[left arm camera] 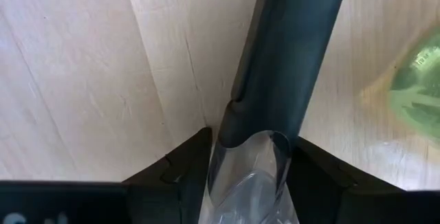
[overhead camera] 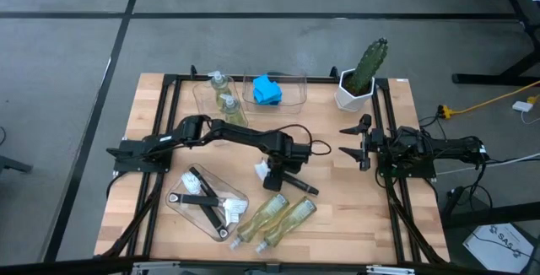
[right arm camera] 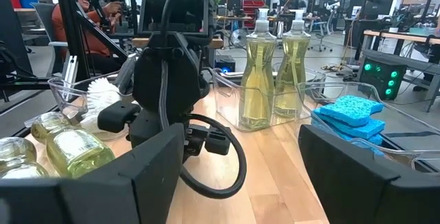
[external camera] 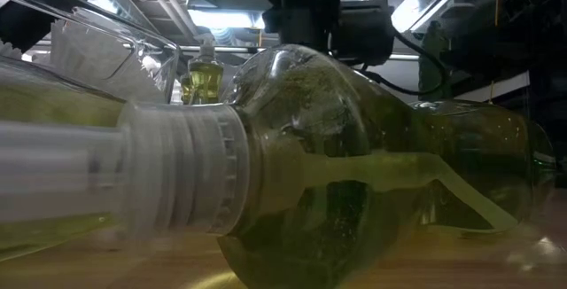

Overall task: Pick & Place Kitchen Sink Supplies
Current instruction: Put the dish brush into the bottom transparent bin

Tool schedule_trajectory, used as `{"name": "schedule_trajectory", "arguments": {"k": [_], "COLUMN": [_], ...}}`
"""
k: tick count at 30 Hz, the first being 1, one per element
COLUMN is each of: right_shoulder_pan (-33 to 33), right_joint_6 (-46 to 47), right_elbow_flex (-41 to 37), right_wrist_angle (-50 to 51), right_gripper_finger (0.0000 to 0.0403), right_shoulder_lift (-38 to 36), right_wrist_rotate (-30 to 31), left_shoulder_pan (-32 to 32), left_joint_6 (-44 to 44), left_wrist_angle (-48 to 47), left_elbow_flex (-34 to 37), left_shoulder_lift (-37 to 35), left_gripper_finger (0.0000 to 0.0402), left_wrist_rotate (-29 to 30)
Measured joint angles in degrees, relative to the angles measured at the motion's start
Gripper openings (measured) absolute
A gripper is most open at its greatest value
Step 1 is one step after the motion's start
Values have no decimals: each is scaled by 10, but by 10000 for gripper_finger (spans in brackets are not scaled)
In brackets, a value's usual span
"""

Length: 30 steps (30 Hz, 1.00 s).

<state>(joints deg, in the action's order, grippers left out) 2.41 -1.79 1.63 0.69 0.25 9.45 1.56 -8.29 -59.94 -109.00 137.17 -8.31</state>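
The dish brush point(overhead camera: 287, 178) lies on the tabletop point(overhead camera: 337, 212) near the middle, its white head point(overhead camera: 263, 170) toward the left arm and its black handle point(left arm camera: 289, 59) stretching away toward the right side. The left claw point(overhead camera: 272, 171) stands over the head end, and in the left wrist view its two fingers point(left arm camera: 179, 165) sit on either side of the handle's base; whether they already press on it cannot be told, so the grip seems to be in the making, probably to carry the brush to the bin of brushes. That clear bin point(overhead camera: 181, 212), near the front left, already keeps other dish brushes point(overhead camera: 207, 203). Just beside it, two soap bottles point(overhead camera: 274, 216) lie on their sides, close to the brush, and could be hit if the arm swings low toward the bin. At the far edge, two more bottles point(right arm camera: 275, 66) stand upright in a clear bin point(overhead camera: 202, 98), and blue sponges point(overhead camera: 267, 90) rest in the next bin point(overhead camera: 295, 98). The cactus point(overhead camera: 367, 68) stands in its white pot at the far right corner, apart from all this. The right claw point(overhead camera: 354, 142) waits with its fingers apart at the right side of the tabletop, holding nothing. A person point(right arm camera: 86, 11) is seated in the room behind.
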Motion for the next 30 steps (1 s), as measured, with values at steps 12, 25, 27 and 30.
{"name": "schedule_trajectory", "arguments": {"k": [12,25,27,30], "right_shoulder_pan": [0,0,0,0], "right_joint_6": [0,0,0,0], "right_elbow_flex": [0,0,0,0], "right_wrist_angle": [0,0,0,0], "right_gripper_finger": [284,284,284,284], "right_shoulder_lift": [0,0,0,0], "right_wrist_rotate": [0,0,0,0], "left_shoulder_pan": [9,14,15,15], "left_joint_6": [59,78,79,88], "left_wrist_angle": [35,67,70,75], "left_elbow_flex": [3,5,5,5], "left_shoulder_lift": [-1,1,2,3], "left_gripper_finger": [168,168,168,168], "left_wrist_rotate": [64,79,80,86]}}
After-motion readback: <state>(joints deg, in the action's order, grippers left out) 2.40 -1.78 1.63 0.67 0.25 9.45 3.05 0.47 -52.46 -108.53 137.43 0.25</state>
